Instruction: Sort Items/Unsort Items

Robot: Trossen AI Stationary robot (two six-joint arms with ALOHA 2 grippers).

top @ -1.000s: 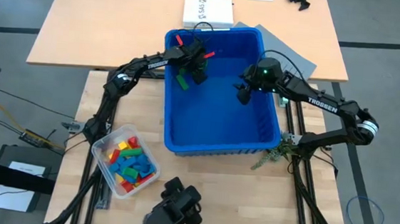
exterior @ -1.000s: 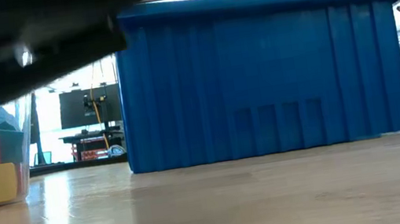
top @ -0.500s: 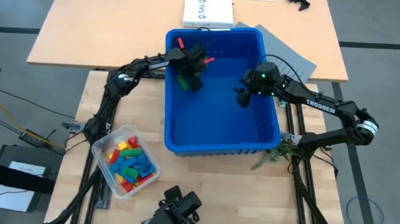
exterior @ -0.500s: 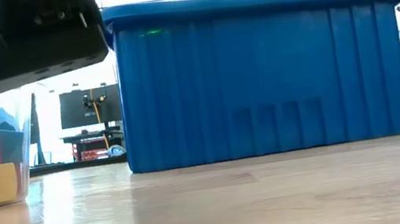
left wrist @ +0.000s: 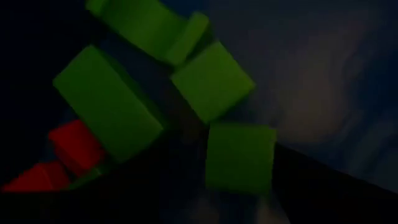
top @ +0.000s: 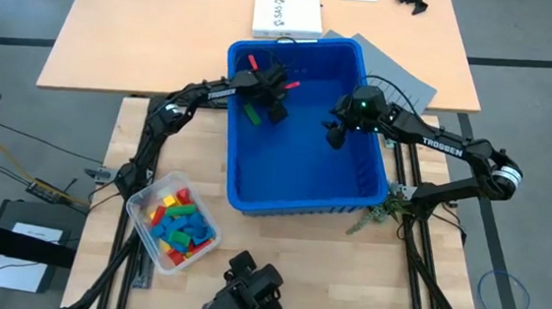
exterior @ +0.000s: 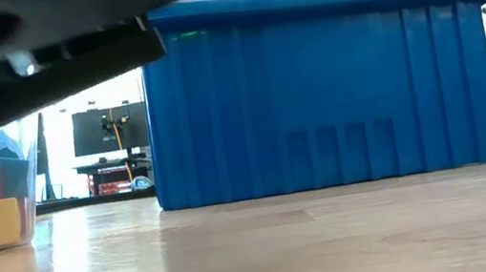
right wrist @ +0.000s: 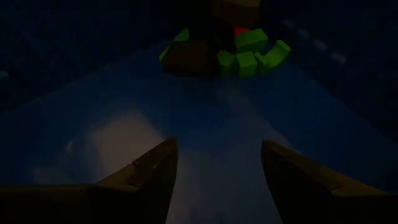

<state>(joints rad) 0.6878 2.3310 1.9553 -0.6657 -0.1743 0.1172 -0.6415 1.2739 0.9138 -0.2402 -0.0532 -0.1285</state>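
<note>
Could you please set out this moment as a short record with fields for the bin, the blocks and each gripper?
bin: large blue bin on the table, both arms reaching into it
blocks in bin: green blocks and red blocks clustered at its far left
blocks outside: mixed colours in a clear container at the front left
left gripper: over the cluster, grip unclear
right gripper: open, empty, above bare bin floor

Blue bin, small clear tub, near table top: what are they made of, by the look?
Blue bin: likely moulded plastic, slight sheen, vertical ribs on the wall.
Clear tub: probably thin transparent plastic; the coloured blocks show through it.
Table top: wood, apparently laminated strips, pale with a smooth finish that reflects light in the low view.
</note>
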